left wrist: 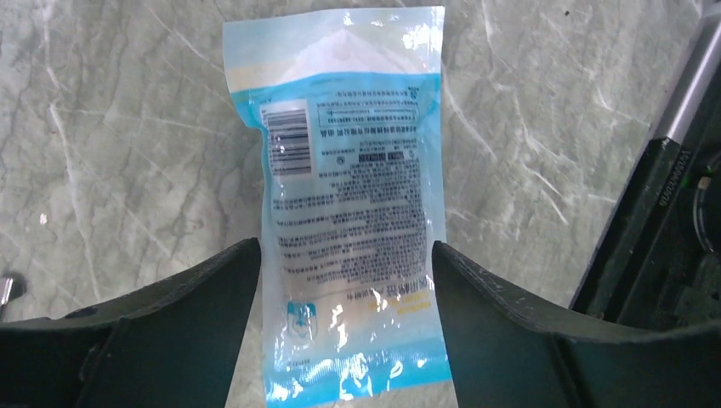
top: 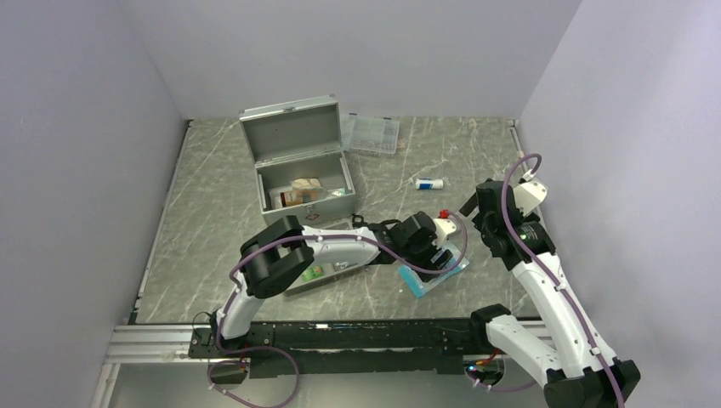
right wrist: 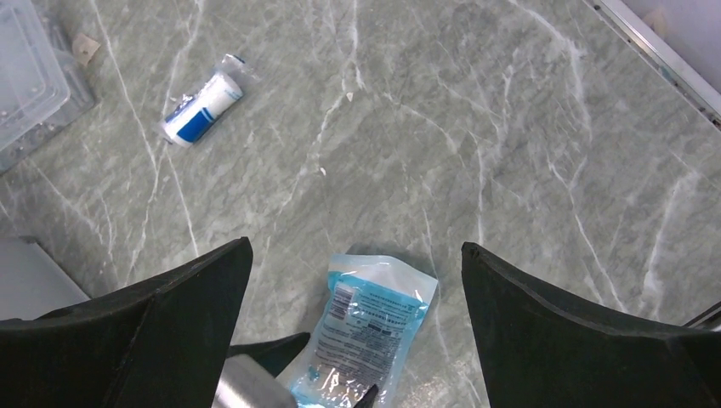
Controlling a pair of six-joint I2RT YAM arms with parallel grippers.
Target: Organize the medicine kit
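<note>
Left end effector (left wrist: 344,248), jaws wide, straddling a blue-edged pouch (left wrist: 349,170) flat on the tabletop (left wrist: 127,127), fingers at its edges; right end effector (right wrist: 355,246) wide open, empty.

Left pincer (left wrist: 344,251) low, jaws wide; right pincer (right wrist: 355,246) raised, jaws wide.

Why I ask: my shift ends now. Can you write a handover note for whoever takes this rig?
Left gripper: open, fingers flanking the blue-and-white pouch, which lies flat on the table; not lifted.
Right gripper: open, empty, above the table.
Medicine kit: lid up, some boxes inside.
Done: those boxes are in.
Left: the pouch, the wrapped blue-and-white roll, then the lid.
</note>
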